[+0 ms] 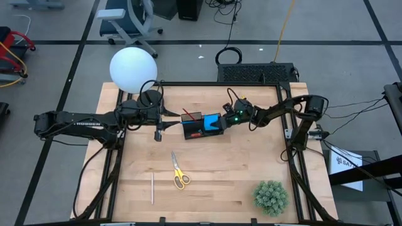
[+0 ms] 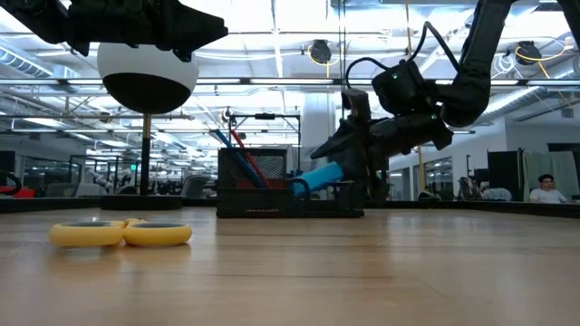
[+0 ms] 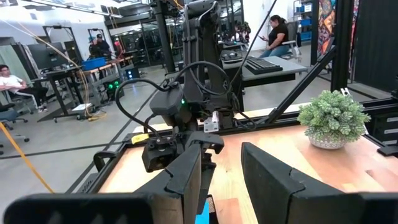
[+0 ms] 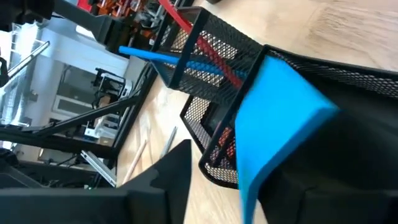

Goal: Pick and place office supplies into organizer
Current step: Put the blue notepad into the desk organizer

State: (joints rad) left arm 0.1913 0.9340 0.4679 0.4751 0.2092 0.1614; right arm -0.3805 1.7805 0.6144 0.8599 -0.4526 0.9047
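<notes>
Blue square notepad (image 1: 211,122) tilted on black mesh organizer (image 1: 193,130) rim.

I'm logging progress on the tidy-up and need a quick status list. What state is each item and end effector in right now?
blue notepad: tilted, leaning into the organizer, between the right fingers
organizer: upright, red and blue pens standing in it
scissors: flat on the table, not yet picked
pencil: flat on the table, loose
right end effector: at the organizer, fingers apart
left end effector: open, empty, high above the table
</notes>
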